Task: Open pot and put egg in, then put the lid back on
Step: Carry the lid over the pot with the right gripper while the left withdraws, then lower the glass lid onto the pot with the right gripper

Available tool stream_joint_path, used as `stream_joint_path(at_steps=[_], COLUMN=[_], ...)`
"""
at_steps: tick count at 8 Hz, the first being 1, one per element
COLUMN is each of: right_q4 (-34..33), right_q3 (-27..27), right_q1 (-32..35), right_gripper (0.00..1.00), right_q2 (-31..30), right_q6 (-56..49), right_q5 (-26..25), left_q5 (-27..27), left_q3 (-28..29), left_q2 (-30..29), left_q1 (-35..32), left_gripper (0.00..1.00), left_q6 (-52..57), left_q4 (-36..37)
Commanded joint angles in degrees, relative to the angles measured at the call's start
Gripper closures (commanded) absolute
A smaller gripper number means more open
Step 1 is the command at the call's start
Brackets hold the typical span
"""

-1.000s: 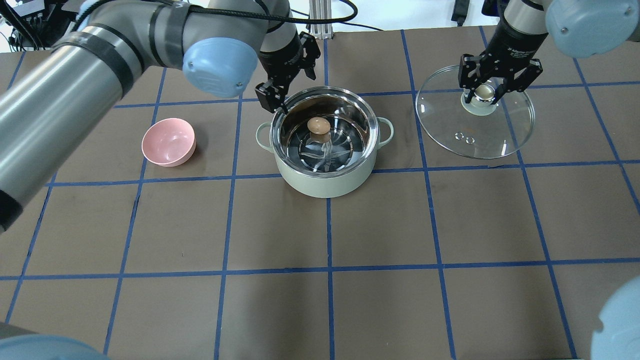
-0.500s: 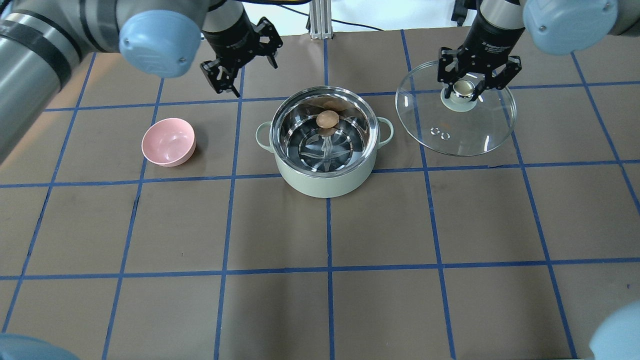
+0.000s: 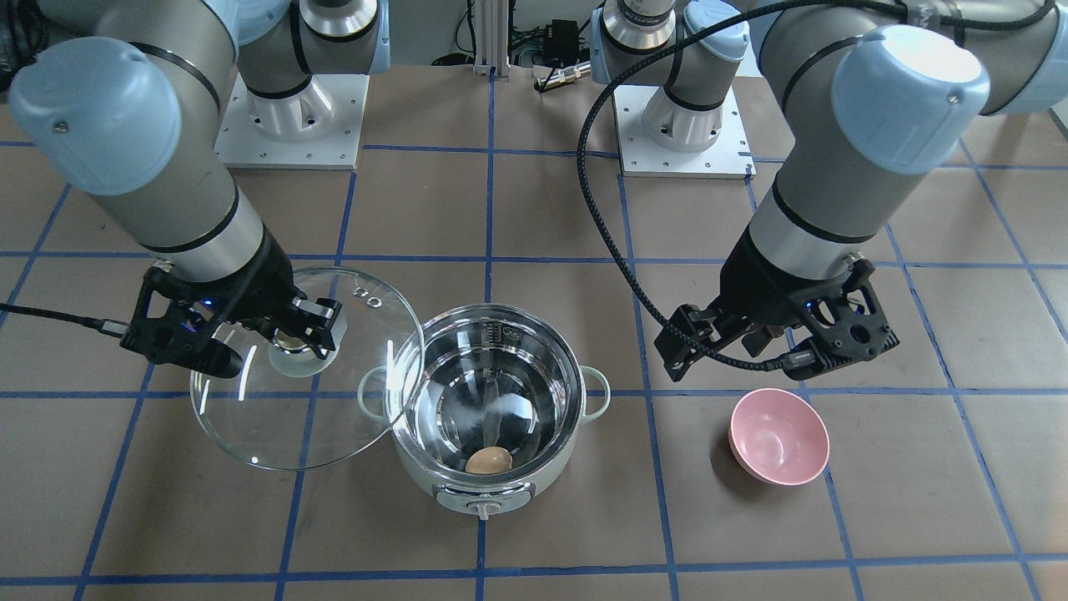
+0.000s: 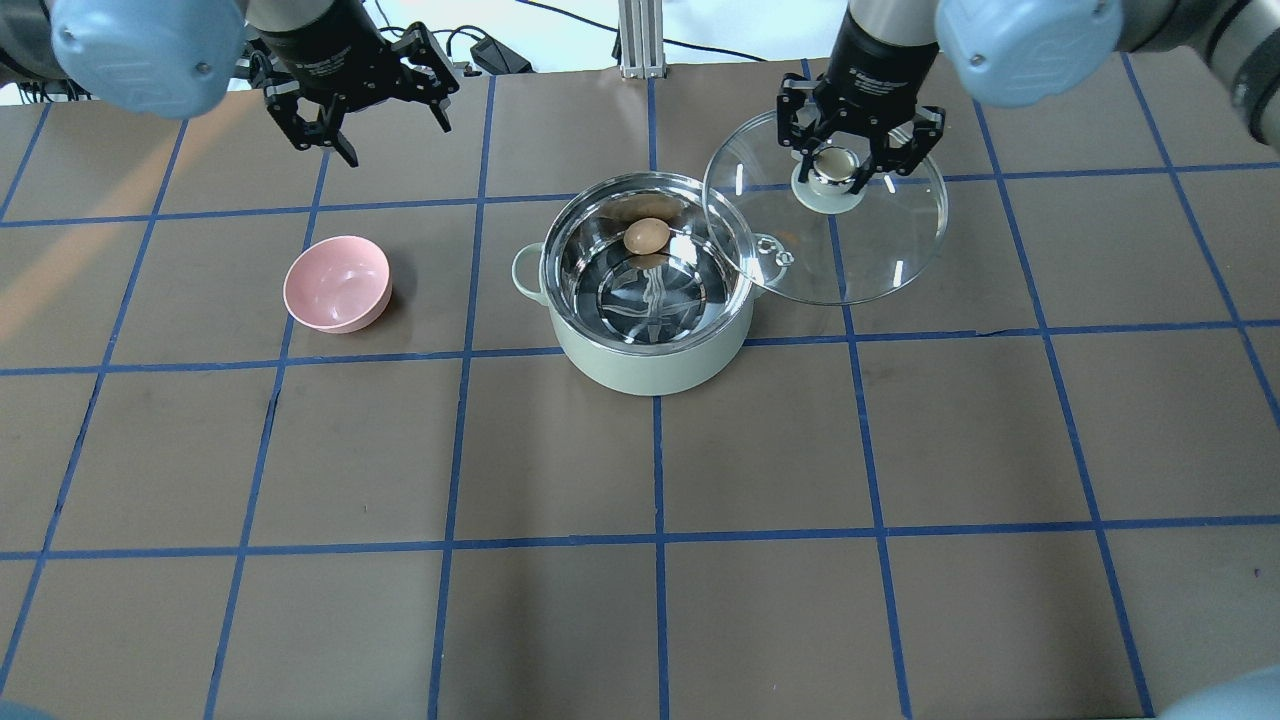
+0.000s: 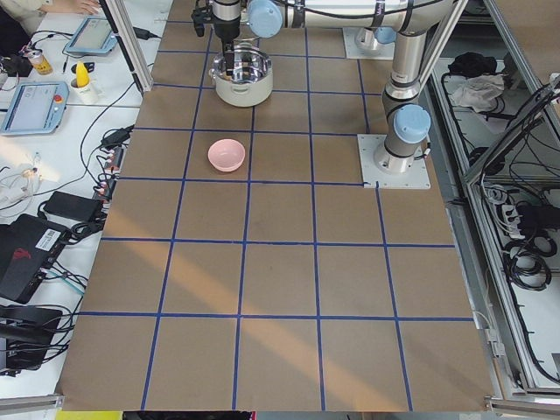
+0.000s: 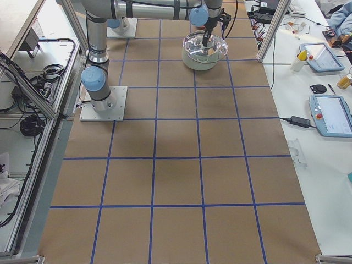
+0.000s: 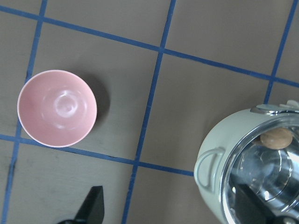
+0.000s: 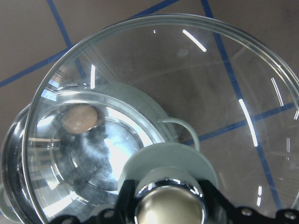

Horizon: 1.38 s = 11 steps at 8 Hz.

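The mint-green pot [image 4: 650, 372] stands open at the table's back middle, and it also shows in the front view [image 3: 576, 367]. The tan egg [image 4: 647, 236] lies on its steel floor by the wall [image 3: 489, 460]. My right gripper [image 4: 850, 168] is shut on the knob of the clear glass lid [image 4: 880, 255] and holds it in the air, with its edge over the pot's right rim [image 3: 275, 426]. The right wrist view shows the egg [image 8: 80, 118] through the glass. My left gripper [image 4: 375, 130] is open and empty, back left of the pot.
A pink bowl [image 4: 337, 284] sits left of the pot, below and in front of my left gripper; the left wrist view shows the bowl [image 7: 57, 108] is empty. Brown mat with blue grid lines covers the table.
My right gripper has carried the lid left until it overlaps the pot's right rim. My left arm has drawn back and left, away from the pot. The egg stays in the pot.
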Motion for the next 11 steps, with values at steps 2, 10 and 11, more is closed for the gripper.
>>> stream_joint_path(at_steps=[2, 10, 11], right_q4=[-7.22, -5.48, -5.39], right_q3=[-3.29, -2.51, -2.50], right_q1=[6.49, 8.09, 8.09], right_gripper=[1.00, 1.00, 1.00], right_q2=[6.32, 8.10, 8.10], right_q6=[14.42, 19.20, 19.28], right_q5=[1.98, 6.46, 6.64], left_q5=[8.81, -0.33, -0.42], left_q3=[-0.92, -6.63, -6.63], left_q2=[5.86, 7.62, 6.92], left_q1=[0.07, -0.45, -0.02], left_gripper=[0.00, 0.00, 0.00], left_q6=[3.72, 3.81, 3.81], left_q4=[-4.27, -4.27, -4.35])
